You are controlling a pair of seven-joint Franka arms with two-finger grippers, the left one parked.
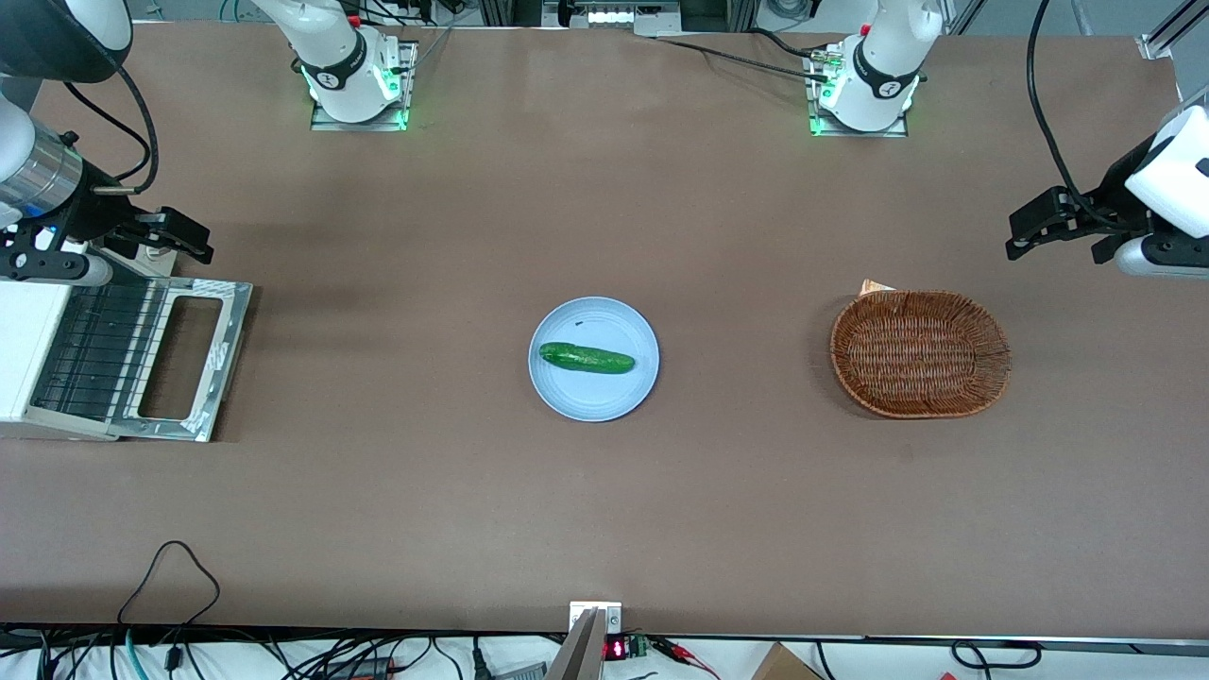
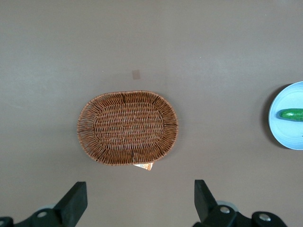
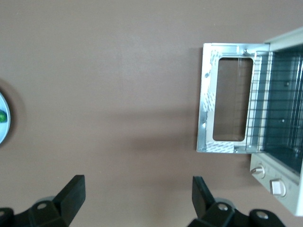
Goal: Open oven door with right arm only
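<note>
One oven sits at the working arm's edge of the surface, and its one oven door lies folded flat down, the wire rack exposed. The right arm holds its end effector above the surface just beside the door, fingers spread, grasping nothing. One blue plate with one cucumber lies mid-surface. One wicker basket lies toward the parked arm's end. No writing is legible.

The oven sits at the working arm's end of the tabletop, its oven door lying flat, fully lowered. The end effector hovers above it, fingers apart. A cucumber lies on a plate mid-table; a basket sits toward the parked arm's end.
</note>
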